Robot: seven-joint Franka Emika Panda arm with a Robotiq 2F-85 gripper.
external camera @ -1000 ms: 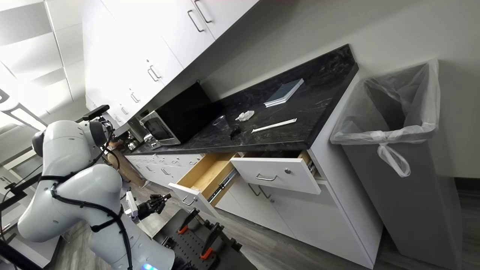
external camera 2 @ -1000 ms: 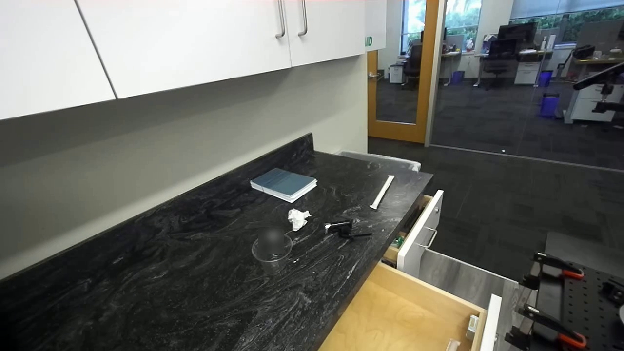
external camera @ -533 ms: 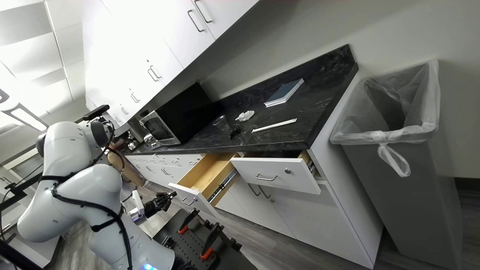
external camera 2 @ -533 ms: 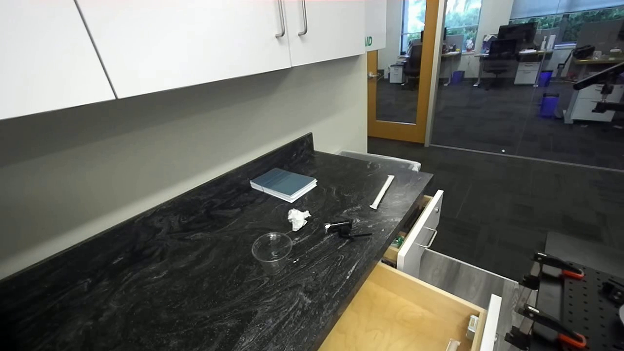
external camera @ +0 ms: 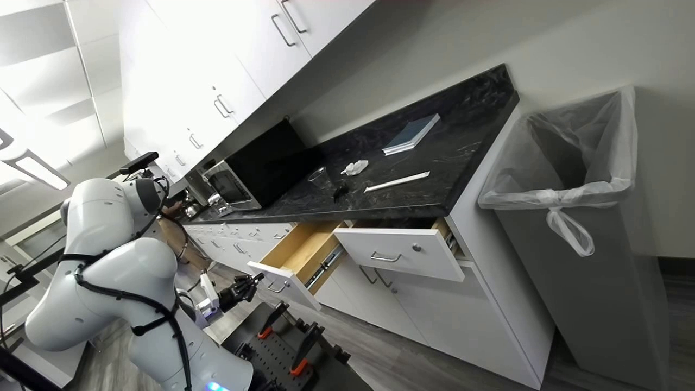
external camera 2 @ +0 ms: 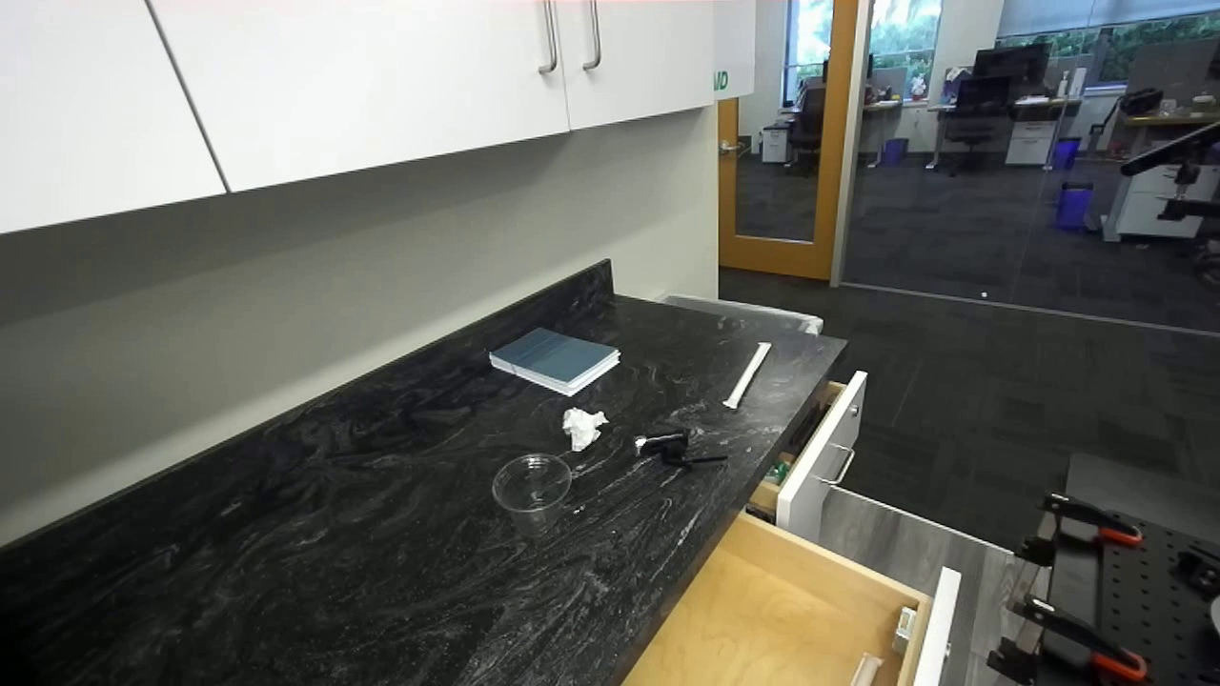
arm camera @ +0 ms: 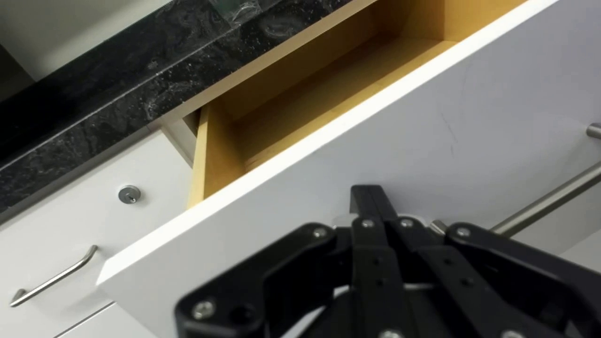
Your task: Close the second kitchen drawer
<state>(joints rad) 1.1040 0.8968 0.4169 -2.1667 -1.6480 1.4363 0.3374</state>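
1. Points up from the bottom of the wrist view with the gripper (arm camera: 367,193), holding both fingers (arm camera: 375,272) together, side by side.
2. Meets the white front of the drawer (arm camera: 305,197) near mid-frame with their tips, left of the handle (arm camera: 540,206).
3. Shows it too, a little below and left of centre in an exterior view: out from under the counter (external camera: 467,146), baring yellow wood.
4. Spots another drawer (external camera: 399,247) partly out, just to the right.
5. Catches a clear cup (external camera 2: 531,488), white wad (external camera 2: 582,429) and blue book (external camera 2: 555,356) near the middle of an exterior view.
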